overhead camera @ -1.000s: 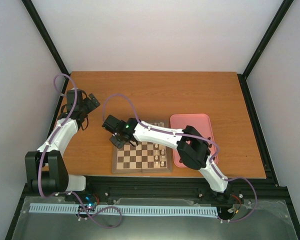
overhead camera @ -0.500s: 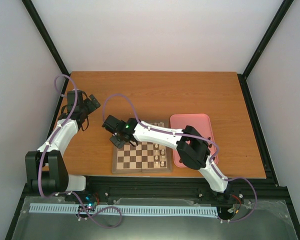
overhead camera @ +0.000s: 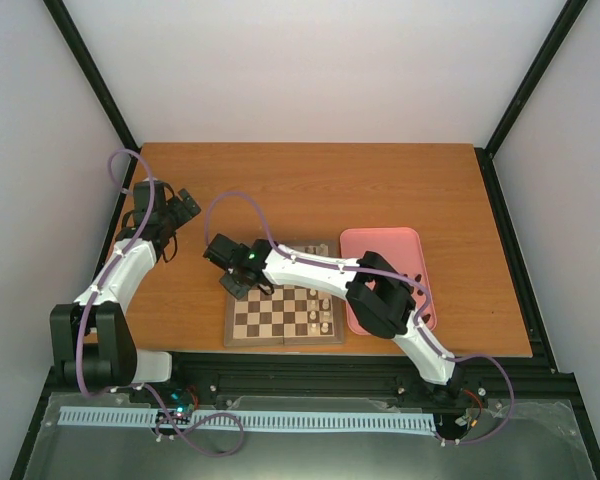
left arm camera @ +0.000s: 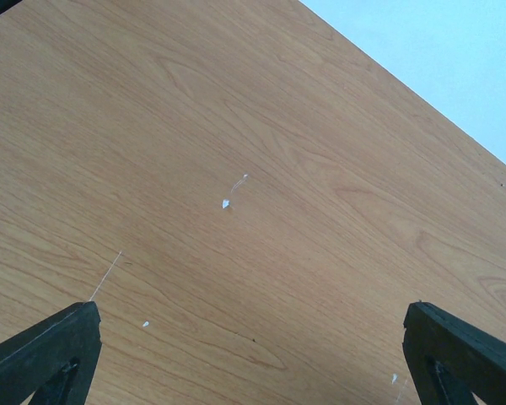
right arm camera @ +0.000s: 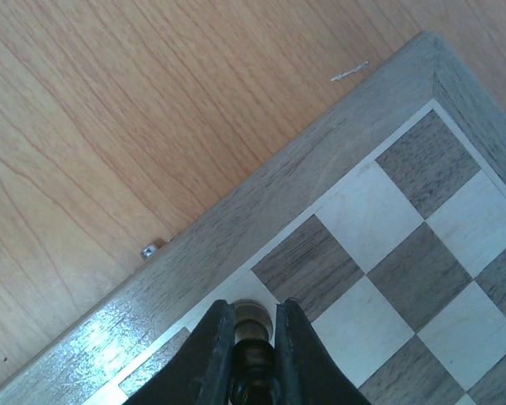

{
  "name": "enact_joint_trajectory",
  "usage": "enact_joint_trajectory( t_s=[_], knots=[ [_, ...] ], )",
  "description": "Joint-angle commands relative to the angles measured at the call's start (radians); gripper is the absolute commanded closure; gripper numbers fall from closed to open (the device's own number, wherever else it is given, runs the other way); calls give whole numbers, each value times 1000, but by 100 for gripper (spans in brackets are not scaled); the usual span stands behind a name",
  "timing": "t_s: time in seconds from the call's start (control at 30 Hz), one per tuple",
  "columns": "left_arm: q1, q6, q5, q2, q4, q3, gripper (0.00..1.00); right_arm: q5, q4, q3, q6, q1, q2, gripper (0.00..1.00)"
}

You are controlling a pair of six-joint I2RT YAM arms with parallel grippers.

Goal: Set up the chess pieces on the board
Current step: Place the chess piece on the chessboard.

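The right claw (right arm camera: 255,309) is pinched on a small dark chess piece (right arm camera: 253,332), held upright between its fingers over a light square at the edge of the board (right arm camera: 390,211), beside the border. The left claw (left arm camera: 249,337) hangs spread over bare desk (left arm camera: 236,126), well apart from the board.

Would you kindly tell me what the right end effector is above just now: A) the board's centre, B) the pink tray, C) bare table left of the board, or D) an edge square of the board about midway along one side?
D: the right wrist view shows the right end effector, shut on a small chess piece, over a square at the rim of the board, about midway along one side.
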Motion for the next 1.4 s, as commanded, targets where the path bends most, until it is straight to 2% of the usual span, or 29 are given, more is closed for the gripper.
enact_joint_trajectory(
  t_s=[0.0, 0.2, 0.37, 0.57, 0.6, 0.8, 0.87, 1.0, 1.13, 1.37],
  knots=[
    [5, -11, 8, -22, 25, 3, 0, 11, 8, 6, 12, 9, 17, 97],
    [5, -11, 10, -25, 29, 1, 0, 15, 8, 4, 16, 9, 21, 95],
    [6, -11, 11, -19, 30, 1, 0, 10, 5, -2, 12, 9, 10, 80],
    [5, -11, 13, -16, 32, 1, 0, 2, 21, -25, 9, 10, -16, 71],
    [5, -11, 14, -16, 33, 2, 0, 1, 21, -26, 8, 9, -19, 67],
    [5, -11, 16, -18, 33, 2, 0, 20, 20, -33, 5, 10, -52, 55],
    [5, -11, 16, -18, 32, 1, 0, 26, 27, -44, 2, 10, -72, 44],
    [5, -9, 16, -14, 33, 5, 0, 35, 25, -48, -19, 10, -103, 30],
    [5, -7, 13, -13, 30, 7, 0, 59, 18, -64, -28, 11, -162, 23],
    [5, -3, 21, -12, 30, 11, 0, 210, -16, -204, 35, -31, -363, 23]
  ],
)
